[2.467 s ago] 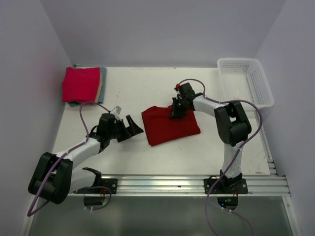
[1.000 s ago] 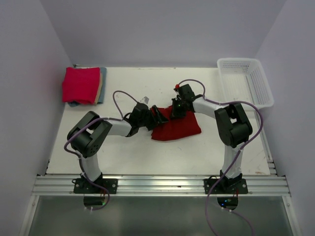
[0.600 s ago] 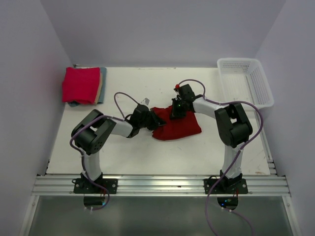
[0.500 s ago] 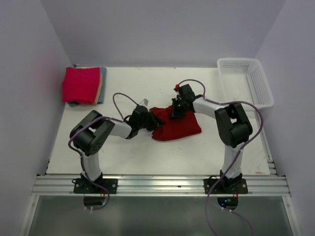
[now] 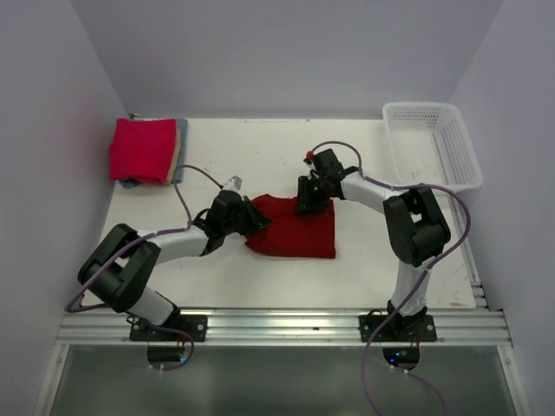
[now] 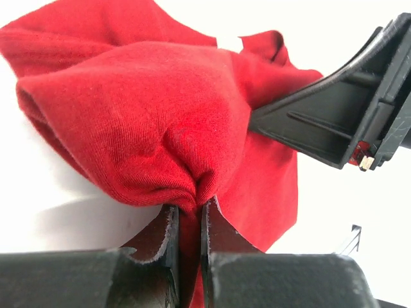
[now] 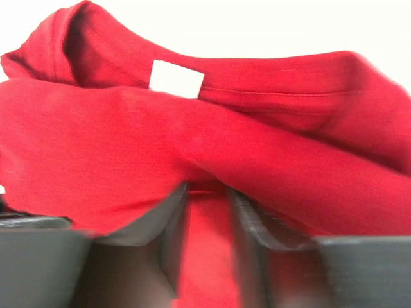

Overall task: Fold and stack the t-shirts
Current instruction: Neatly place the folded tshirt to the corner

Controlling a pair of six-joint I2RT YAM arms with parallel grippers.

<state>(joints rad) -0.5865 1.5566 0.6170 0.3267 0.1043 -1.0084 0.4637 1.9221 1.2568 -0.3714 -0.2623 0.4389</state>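
One white desk (image 5: 260, 286) carries a dark crimson t-shirt (image 5: 299, 232) rumpled at its middle and a folded pinkish-red t-shirt (image 5: 143, 149) at the far left corner. Left jaws clamp the crimson one's bunched left edge; right jaws open to release cloth by its collar.

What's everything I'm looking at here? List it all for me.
dark red t-shirt: one, crumpled, mid-table
folded t-shirts: one stack, pinkish-red on top, blue-grey edge beneath, far left corner; count unclear
basket: one, white mesh, far right corner
table: one, white
rail: one, metal, near edge
arms: two, white and black
left gripper: black, shut on the dark red t-shirt's left edge
right gripper: black, opening at its far edge
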